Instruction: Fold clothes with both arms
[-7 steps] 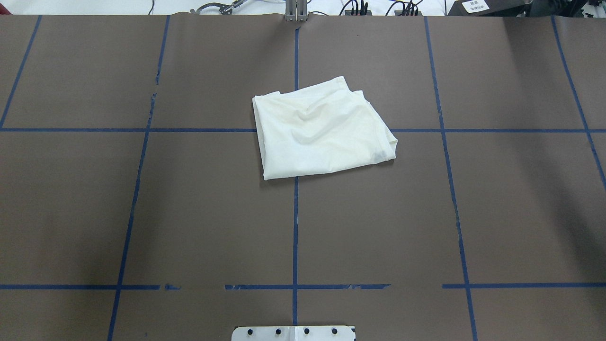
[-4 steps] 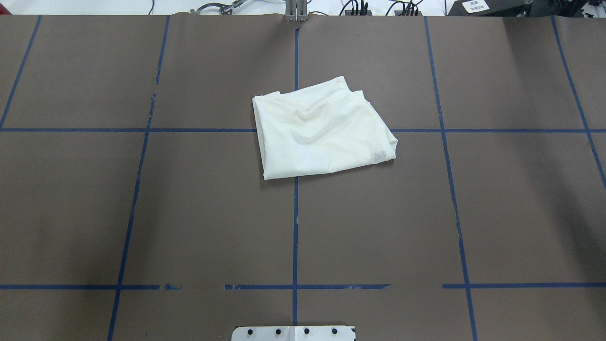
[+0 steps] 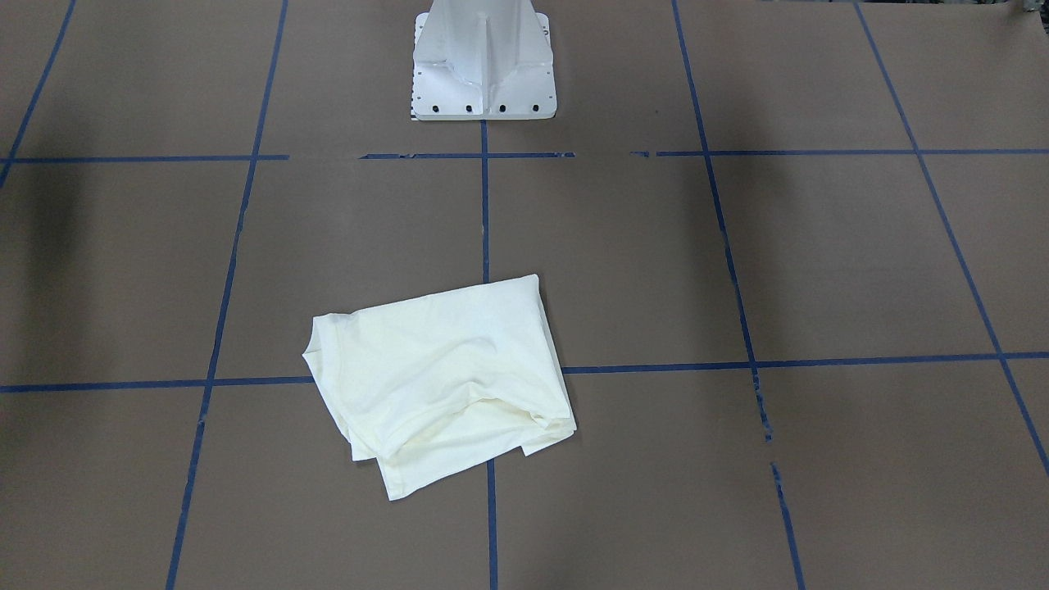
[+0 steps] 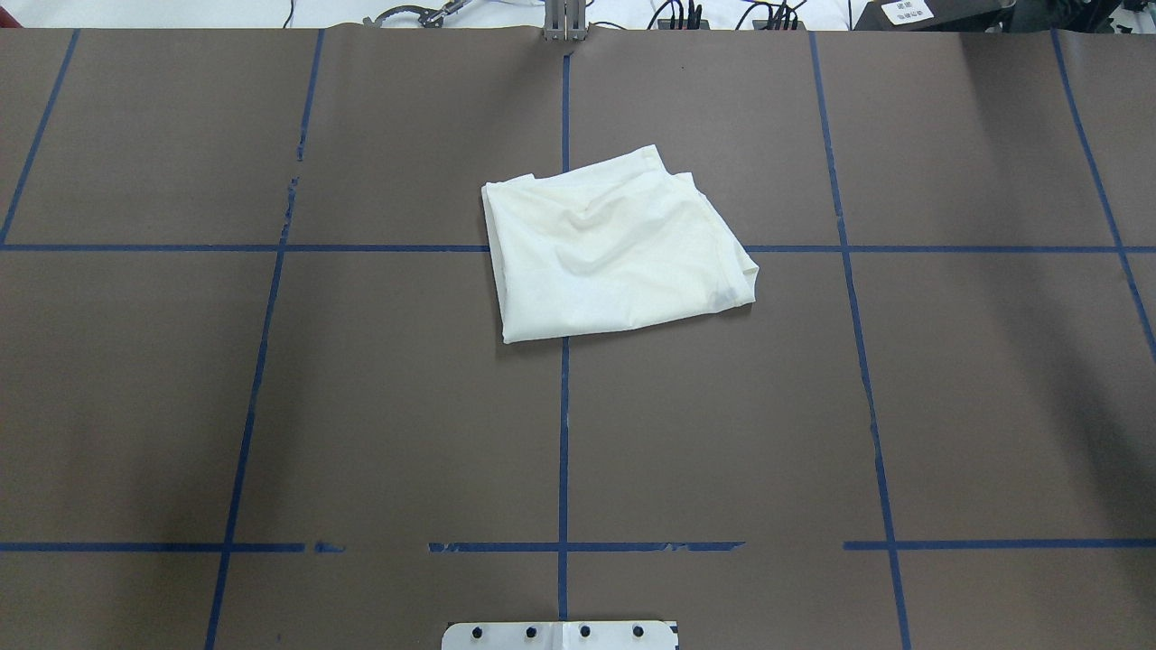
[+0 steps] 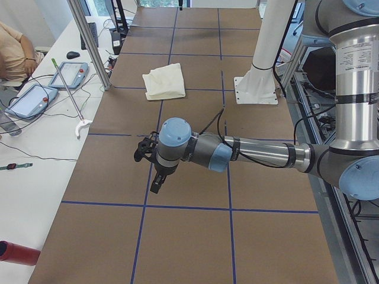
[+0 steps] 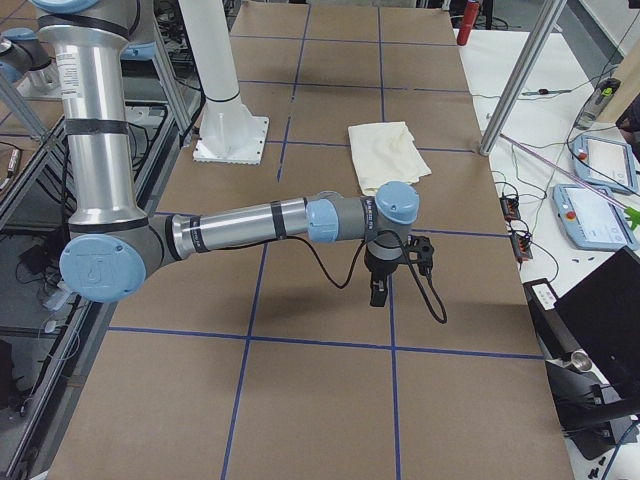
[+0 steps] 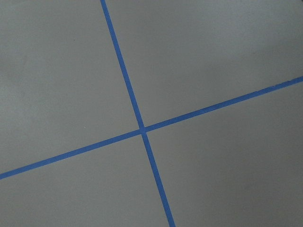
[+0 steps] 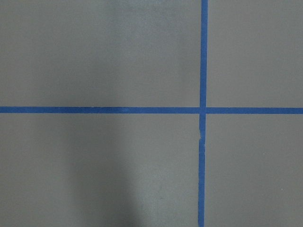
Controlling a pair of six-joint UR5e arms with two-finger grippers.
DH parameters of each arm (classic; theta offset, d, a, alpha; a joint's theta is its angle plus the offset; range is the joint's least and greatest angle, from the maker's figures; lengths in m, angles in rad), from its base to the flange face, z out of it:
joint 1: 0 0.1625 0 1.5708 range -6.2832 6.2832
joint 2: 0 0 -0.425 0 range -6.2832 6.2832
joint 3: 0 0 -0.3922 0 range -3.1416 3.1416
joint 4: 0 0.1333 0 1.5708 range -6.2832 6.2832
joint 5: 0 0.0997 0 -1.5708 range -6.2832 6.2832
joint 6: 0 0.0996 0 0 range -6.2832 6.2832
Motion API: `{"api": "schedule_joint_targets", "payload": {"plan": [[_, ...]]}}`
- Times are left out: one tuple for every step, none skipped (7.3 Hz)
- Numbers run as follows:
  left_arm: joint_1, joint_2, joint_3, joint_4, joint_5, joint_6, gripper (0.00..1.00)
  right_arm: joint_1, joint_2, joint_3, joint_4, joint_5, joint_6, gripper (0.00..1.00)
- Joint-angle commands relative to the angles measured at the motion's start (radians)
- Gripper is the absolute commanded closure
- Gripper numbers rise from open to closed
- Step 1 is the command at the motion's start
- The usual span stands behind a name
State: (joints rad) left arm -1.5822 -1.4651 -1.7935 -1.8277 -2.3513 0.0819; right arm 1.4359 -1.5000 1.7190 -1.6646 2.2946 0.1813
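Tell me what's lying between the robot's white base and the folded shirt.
Nothing lies there: between the white base and the shirt is only bare brown table cover, crossed by blue tape lines. The front-facing view shows it plainly.

Silver tubular arms [image 5: 260,155], light-blue joint caps [image 5: 175,131]

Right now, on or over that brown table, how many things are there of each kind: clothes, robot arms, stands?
Cream folded shirt: 1
Robot arms: 2, the left arm and the right arm
White pedestal: 1
Total: 4
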Motion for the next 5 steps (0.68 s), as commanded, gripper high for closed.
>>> {"api": "schedule_joint_targets", "payload": {"plan": [[-0.015, -0.006, -0.032, -0.036, -0.003, -0.001, 0.00, 0.001, 0.024, 0.034, -0.001, 0.006, 0.021, 0.00], [-0.027, 0.000, -0.044, -0.038, 0.001, 0.002, 0.00, 0.000, 0.029, 0.016, 0.000, 0.003, 0.021, 0.00], [-0.025, -0.017, -0.023, -0.038, 0.001, 0.004, 0.00, 0.000, 0.029, 0.021, 0.000, 0.003, 0.023, 0.00], [-0.025, -0.029, -0.023, -0.038, 0.001, 0.006, 0.00, 0.000, 0.029, 0.021, 0.000, 0.003, 0.023, 0.00], [-0.025, -0.031, -0.035, -0.038, 0.000, 0.007, 0.00, 0.000, 0.027, 0.028, 0.000, 0.006, 0.023, 0.00]]}}
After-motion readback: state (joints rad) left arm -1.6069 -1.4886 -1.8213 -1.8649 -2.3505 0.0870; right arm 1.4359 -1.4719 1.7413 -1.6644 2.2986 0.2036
